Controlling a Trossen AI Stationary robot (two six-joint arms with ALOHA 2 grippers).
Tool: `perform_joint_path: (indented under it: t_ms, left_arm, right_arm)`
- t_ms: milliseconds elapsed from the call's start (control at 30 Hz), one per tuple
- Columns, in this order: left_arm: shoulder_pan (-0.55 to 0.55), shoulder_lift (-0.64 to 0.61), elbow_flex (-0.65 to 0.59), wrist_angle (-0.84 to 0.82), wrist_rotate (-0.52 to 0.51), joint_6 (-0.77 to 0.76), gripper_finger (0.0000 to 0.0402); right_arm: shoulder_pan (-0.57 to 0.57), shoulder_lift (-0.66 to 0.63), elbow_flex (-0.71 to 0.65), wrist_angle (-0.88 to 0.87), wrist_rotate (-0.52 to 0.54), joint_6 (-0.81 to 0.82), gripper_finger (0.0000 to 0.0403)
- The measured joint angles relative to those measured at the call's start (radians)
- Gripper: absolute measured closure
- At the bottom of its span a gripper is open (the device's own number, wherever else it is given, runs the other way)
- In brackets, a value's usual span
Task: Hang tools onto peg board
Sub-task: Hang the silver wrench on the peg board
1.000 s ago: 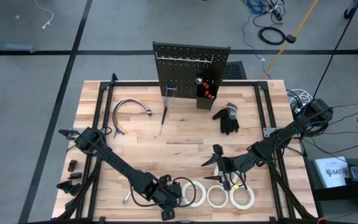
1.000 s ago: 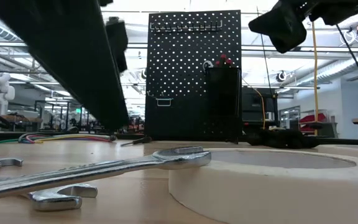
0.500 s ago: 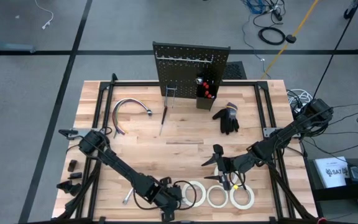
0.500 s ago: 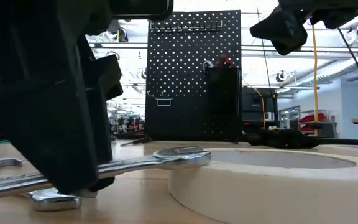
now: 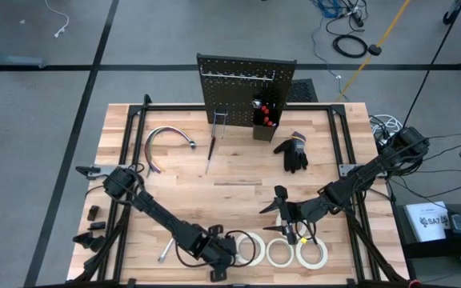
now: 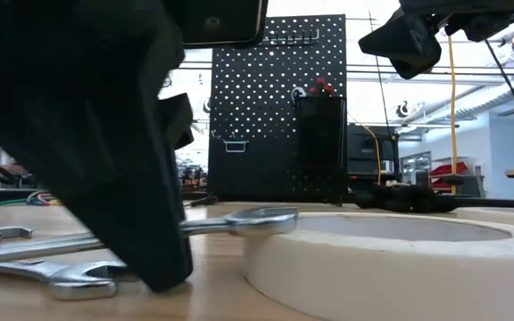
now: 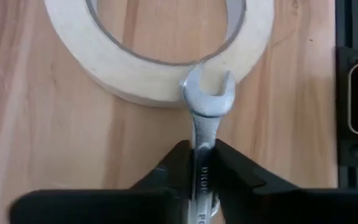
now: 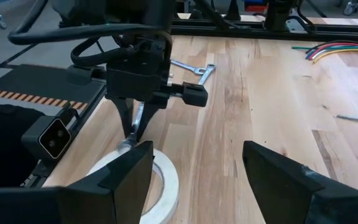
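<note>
Between the left gripper's fingers lies a silver wrench, clamped by the shank, its long axis running toward 12 o'clock with its open jaw on a white tape roll. Wooden desk carries both; the peg board stands far off. Right gripper waits open nearby.

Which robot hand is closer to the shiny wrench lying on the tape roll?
The left hand. Its fingers sit on either side of the wrench, whose head rests on a tape roll. The right hand hovers open farther up the table, away from the wrench.
</note>
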Motion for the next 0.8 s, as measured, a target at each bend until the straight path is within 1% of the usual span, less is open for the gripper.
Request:
perform_joint_path:
  t_ms: [67,100,167,300,400,500,567,633,733,800]
  left_arm:
    - [0.004,0.000,0.000,0.009,-0.002,0.016,0.0376]
    - [0.007,-0.002,0.000,0.013,-0.002,0.023,0.0380]
    - [0.013,-0.006,-0.001,0.012,-0.006,0.036,0.0380]
    - [0.031,-0.039,-0.005,-0.032,-0.046,0.064,0.0380]
    - [0.043,-0.100,-0.005,-0.078,-0.083,0.088,0.0381]
    - [0.056,-0.164,-0.004,-0.139,-0.120,0.117,0.0381]
    - [0.065,-0.210,-0.005,-0.152,-0.137,0.148,0.0381]
    - [0.074,-0.269,-0.004,-0.156,-0.174,0.177,0.0381]
    - [0.088,-0.336,-0.003,-0.155,-0.262,0.226,0.0381]
    - [0.105,-0.363,-0.003,-0.151,-0.274,0.264,0.0381]
  right_arm:
    - [0.000,0.000,0.000,0.000,0.000,0.000,0.0161]
    - [0.000,0.000,0.000,0.000,0.000,0.000,0.0161]
    - [-0.002,0.000,0.000,0.000,0.000,0.000,0.0161]
    - [-0.005,-0.005,0.000,-0.001,0.005,0.000,0.0161]
    - [-0.005,-0.040,0.000,-0.014,0.006,0.000,0.0161]
    - [-0.005,-0.108,0.000,-0.059,0.006,0.003,0.0161]
    - [-0.005,-0.156,0.000,-0.081,0.007,0.030,0.0161]
    - [-0.005,-0.196,0.000,-0.091,0.006,0.061,0.0161]
    - [-0.004,-0.221,0.000,-0.082,0.006,0.079,0.0161]
    - [0.001,-0.215,0.000,-0.080,-0.003,0.051,0.0161]
